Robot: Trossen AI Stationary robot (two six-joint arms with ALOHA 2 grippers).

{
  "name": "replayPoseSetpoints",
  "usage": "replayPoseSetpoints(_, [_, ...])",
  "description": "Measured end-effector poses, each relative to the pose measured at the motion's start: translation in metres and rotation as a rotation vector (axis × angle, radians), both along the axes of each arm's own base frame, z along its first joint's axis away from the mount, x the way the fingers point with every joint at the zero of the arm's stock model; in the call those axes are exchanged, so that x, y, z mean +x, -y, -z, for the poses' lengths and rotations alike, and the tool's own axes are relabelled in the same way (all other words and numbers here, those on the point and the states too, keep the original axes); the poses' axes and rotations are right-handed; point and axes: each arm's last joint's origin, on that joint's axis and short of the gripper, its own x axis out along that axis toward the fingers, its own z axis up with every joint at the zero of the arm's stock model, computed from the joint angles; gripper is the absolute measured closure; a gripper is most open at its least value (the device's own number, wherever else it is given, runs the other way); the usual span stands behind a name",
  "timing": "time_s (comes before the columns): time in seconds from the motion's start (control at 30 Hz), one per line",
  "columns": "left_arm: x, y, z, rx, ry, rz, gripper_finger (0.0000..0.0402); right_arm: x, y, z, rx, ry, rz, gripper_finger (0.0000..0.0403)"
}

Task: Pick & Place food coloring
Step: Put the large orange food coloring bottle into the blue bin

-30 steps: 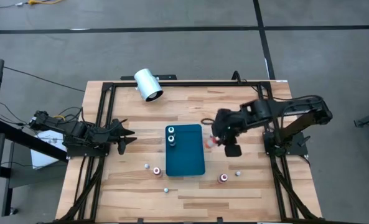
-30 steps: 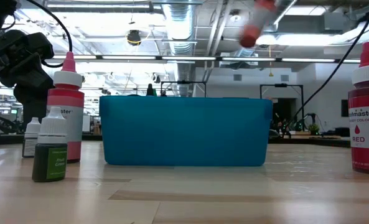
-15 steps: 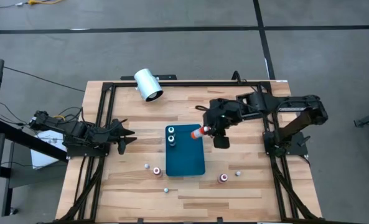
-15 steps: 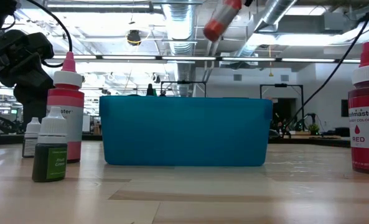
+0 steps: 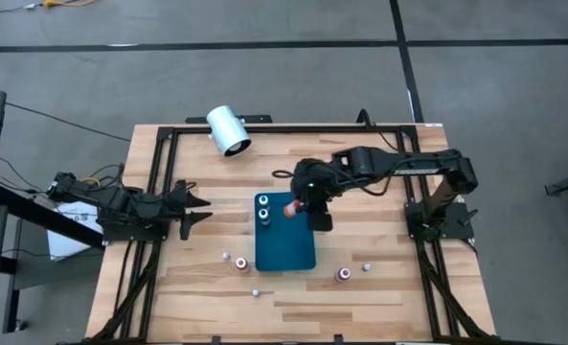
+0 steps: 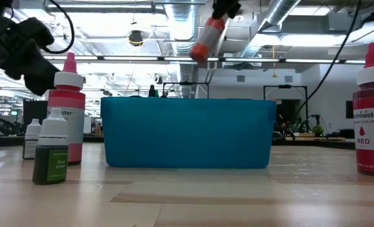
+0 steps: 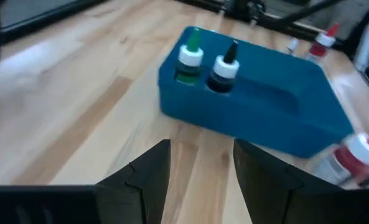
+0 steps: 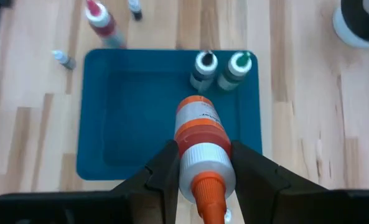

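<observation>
My right gripper point(image 5: 299, 203) hangs above the blue tray point(image 5: 288, 251), shut on an orange food coloring bottle point(image 8: 200, 134). In the low view that bottle point(image 6: 202, 41) hangs tilted, well above the tray's wall point(image 6: 187, 132). Two small bottles, one green-topped point(image 7: 189, 55) and one black-topped point(image 7: 224, 65), stand upright in the tray's far left corner point(image 5: 263, 209). My left gripper point(image 5: 197, 206) waits open at the table's left side, its fingers point(image 7: 148, 180) pointing level toward the tray with nothing between them. My right gripper pinches the orange bottle between its two fingers point(image 8: 165, 169) at the white collar below the cap point(image 8: 206, 163). The fingers slant steeply down from the table's right side. The bottle is clear of the tray and tilted, base lowest point(image 6: 198, 52), orange tip toward the wrist.
Loose bottles stand on the wood near the tray: a red one point(image 5: 242, 263) and tiny ones point(image 5: 225, 257) point(image 5: 256, 292) at its near left, another red one point(image 5: 343, 275) and a tiny one point(image 5: 367, 266) at its near right. A white cylinder point(image 5: 228, 130) lies far left.
My right gripper has carried the orange bottle toward the table's left edge, from beside the tray's right rim to above the tray's far part, staying shut and at about the same height. My left gripper has rolled a little in place.
</observation>
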Motion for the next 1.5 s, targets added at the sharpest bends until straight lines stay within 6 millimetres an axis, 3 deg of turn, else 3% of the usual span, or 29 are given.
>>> replayPoseSetpoints(0.2, [-0.006,0.000,-0.008,0.025,0.095,0.089,0.0235,0.020,0.014,0.002,-0.002,-0.062,0.042,0.0289])
replayPoseSetpoints(0.67, [-0.006,0.001,-0.007,0.049,0.082,0.122,0.0235,0.064,0.031,0.020,0.001,-0.172,0.082,0.0289])
replayPoseSetpoints(0.93, [-0.006,0.001,-0.005,0.053,0.063,0.123,0.0235,0.085,0.032,0.047,0.002,-0.232,0.083,0.0289])
replayPoseSetpoints(1.5, [-0.006,0.001,-0.005,0.056,0.059,0.116,0.0235,0.111,0.045,0.099,0.008,-0.308,0.108,0.0287])
